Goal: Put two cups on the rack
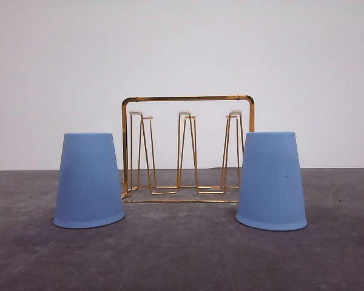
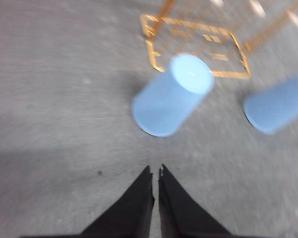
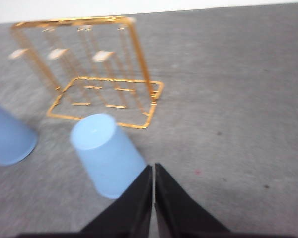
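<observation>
On my front feed, the left cup stands upside down on the grey tabletop, pale blue, tapered, finely ribbed. The gold wire rack sits between and behind, white-tipped prongs bare. The right cup matches, inverted. Left end effector and right end effector are both closed, empty.

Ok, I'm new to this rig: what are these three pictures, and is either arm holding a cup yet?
It's a two-armed robot. One camera looks forward over the grey table: a gold wire rack with a blue cup upside down each side, the left cup and right cup. The other two cameras sit on the wrists. The left gripper hovers near the left cup, the right gripper near the right cup. Both are shut and hold nothing.
</observation>
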Tool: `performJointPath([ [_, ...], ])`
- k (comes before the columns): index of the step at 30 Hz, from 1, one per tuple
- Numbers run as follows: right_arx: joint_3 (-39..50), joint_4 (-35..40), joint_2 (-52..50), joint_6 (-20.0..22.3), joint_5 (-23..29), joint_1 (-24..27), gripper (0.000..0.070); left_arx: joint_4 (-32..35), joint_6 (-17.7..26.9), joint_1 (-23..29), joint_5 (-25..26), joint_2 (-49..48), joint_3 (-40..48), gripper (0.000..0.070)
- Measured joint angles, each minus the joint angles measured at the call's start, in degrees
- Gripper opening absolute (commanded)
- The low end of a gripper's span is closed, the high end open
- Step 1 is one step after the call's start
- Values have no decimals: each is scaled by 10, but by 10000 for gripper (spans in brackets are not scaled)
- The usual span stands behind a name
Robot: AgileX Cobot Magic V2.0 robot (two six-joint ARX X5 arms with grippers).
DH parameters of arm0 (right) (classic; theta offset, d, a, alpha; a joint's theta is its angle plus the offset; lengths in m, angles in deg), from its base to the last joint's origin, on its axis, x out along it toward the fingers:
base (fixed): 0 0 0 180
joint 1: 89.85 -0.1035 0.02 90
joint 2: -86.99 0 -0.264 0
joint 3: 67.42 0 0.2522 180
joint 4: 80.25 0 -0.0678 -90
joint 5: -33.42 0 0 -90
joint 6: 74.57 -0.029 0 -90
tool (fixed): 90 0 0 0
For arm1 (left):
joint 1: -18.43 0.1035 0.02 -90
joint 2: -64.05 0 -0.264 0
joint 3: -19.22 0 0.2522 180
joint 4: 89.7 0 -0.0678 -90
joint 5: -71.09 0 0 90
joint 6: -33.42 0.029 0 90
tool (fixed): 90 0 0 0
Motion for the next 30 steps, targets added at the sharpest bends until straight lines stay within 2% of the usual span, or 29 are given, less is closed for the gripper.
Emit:
performJointPath([
  [7, 0, 0, 0, 34, 0, -72, 15, 14, 96, -139, -57, 35, 0, 3],
  [8, 0, 0, 0, 40, 0, -76, 59, 15, 109, -150, -59, 38, 0, 4],
  [9, 0, 0, 0, 46, 0, -80, 132, 17, 122, -159, -61, 41, 0, 33],
  [10, 0, 0, 0, 53, 0, -82, 236, 20, 134, -165, -63, 42, 0, 98],
  [12, 0, -1, 0, 61, 0, -83, 408, 35, 147, -169, -64, 41, 0, 414],
  [13, 0, 0, 0, 64, 0, -83, 456, 45, 152, -170, -63, 41, 0, 580],
  [14, 0, 0, 0, 65, 0, -83, 457, 55, 153, -170, -63, 39, 0, 616],
  [15, 0, -1, 0, 66, 0, -83, 457, 64, 154, -170, -63, 39, 0, 630],
  [18, 0, 0, 0, 69, 0, -83, 457, 87, 151, -170, -60, 41, 0, 579],
  [22, 0, 0, 0, 71, 0, -83, 457, 119, 136, -170, -55, 61, 0, 556],
  [30, 0, 1, 0, 71, 0, -83, 457, 225, 117, -170, -55, 183, 0, 558],
])
